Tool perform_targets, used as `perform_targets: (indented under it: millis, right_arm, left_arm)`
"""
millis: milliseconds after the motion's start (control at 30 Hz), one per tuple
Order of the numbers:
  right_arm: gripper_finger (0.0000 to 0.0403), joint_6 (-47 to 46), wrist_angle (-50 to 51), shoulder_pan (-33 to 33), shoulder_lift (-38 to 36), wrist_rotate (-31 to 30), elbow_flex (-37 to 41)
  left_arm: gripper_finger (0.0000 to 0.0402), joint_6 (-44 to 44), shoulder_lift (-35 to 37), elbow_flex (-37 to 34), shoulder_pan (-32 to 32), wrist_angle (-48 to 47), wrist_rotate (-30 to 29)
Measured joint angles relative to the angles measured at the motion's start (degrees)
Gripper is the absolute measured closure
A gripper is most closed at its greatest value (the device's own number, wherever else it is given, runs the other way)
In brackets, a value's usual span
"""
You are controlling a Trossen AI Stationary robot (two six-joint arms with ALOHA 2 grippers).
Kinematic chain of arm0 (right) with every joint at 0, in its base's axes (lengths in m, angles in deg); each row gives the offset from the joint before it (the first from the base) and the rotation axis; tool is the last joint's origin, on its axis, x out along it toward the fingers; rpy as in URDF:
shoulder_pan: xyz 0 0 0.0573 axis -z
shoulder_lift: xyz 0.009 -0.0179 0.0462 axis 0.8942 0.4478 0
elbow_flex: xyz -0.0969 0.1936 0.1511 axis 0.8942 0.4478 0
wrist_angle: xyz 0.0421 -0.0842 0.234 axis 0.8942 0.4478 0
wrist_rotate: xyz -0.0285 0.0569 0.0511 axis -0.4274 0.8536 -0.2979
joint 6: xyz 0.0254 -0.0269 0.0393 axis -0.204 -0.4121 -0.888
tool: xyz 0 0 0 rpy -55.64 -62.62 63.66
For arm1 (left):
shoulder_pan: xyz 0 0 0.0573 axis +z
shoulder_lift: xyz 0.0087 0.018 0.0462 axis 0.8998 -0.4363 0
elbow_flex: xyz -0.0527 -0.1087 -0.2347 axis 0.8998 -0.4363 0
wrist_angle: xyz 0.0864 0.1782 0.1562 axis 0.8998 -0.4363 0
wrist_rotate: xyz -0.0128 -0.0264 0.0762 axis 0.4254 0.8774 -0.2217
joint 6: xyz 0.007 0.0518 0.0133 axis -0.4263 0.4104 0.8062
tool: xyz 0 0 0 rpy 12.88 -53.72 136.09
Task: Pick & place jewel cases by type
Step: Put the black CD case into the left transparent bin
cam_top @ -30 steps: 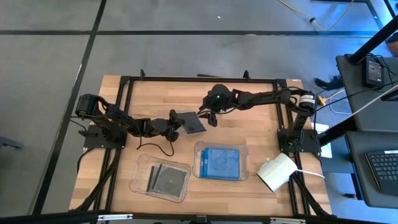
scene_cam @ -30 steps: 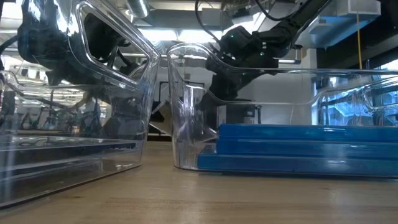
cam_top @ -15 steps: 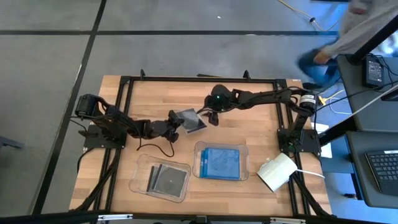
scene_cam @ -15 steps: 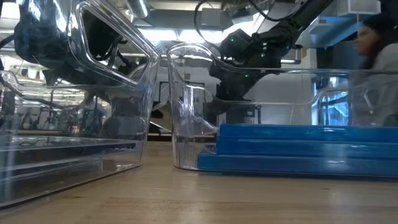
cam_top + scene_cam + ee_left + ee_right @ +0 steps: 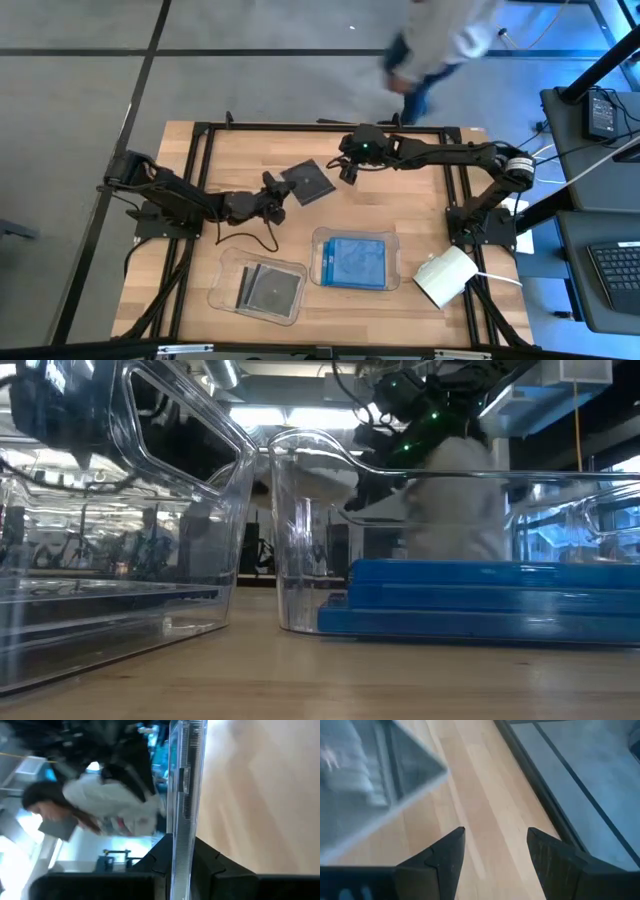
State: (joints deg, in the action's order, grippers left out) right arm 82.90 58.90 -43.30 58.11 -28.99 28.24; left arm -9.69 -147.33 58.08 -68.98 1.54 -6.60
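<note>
A dark jewel case [image 5: 308,182] hangs over the table's middle, held by my left gripper [image 5: 280,194], which reaches in from the left. In the left wrist view the case [image 5: 181,790] shows edge-on. My right gripper [image 5: 346,172] is open just to the right of the case and touches nothing. Its wrist view shows the spread fingers [image 5: 495,832] over bare wood with the case [image 5: 375,785] off to one side. More dark cases [image 5: 262,288] lie in the left clear tray. Blue cases [image 5: 355,262] are stacked in the right clear tray, and the stack [image 5: 480,598] also shows in the low view. My left gripper pinches the dark case between its two fingers at the case's left near edge [image 5: 290,190], coming in level from the table's left. The case's thin edge [image 5: 179,845] runs straight out between the fingers. It is lifted clear of the table and lies about flat.
Two clear trays sit at the near side, the left tray [image 5: 222,268] and the right tray [image 5: 318,240]. A white box [image 5: 445,277] lies near the right near corner. A person [image 5: 440,45] walks past beyond the far edge. Bare wood [image 5: 250,150] lies on the far side.
My right gripper has drawn back from the case toward the far right and no longer touches it. My left gripper has kept hold, and the case has turned and shifted slightly toward the far edge. A person has walked leftward behind the table.
</note>
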Motion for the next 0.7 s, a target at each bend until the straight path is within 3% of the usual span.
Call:
perform_targets:
  millis: [200,367,600,700]
  right_arm:
    - [0.0185,-0.1,0.5,0.0,-0.3,0.0,0.0]
    - [0.0185,-0.1,0.7,0.0,0.0,0.0,0.0]
    - [0.0185,0.0,2.1,0.0,-0.4,-1.2,0.0]
    - [0.0185,0.0,2.4,0.0,-0.5,-1.1,0.0]
  left_arm:
    - [0.0372,3.3,8.4,0.0,-2.8,-0.4,-1.0]
    - [0.0364,-0.5,14.7,0.0,-6.9,-0.6,1.5]
    - [0.0373,-9.6,23.9,0.0,-11.5,-4.4,10.1]
    - [0.0368,-13.8,27.8,0.0,-12.5,-6.0,17.3]
